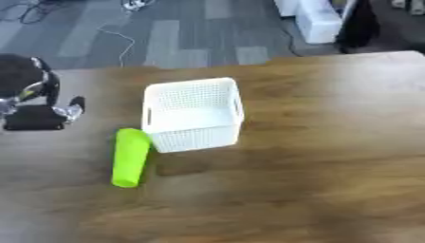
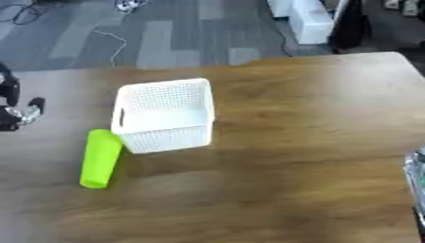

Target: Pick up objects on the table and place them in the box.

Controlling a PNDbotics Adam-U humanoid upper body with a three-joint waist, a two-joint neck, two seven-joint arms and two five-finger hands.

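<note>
Lime-green plastic cylinder lies touching white perforated basket on wooden bench. Left hand hovers left; fingers' state unclear. Grasp mid-length, across its axis.

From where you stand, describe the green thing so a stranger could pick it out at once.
Start at the wooden table and find the white perforated basket near its middle. The green cylinder lies on its side against the basket's near left corner, by the robot's left. It is the only bright lime-green thing there, smooth and tube-shaped, unlike the boxy white basket beside it.
</note>
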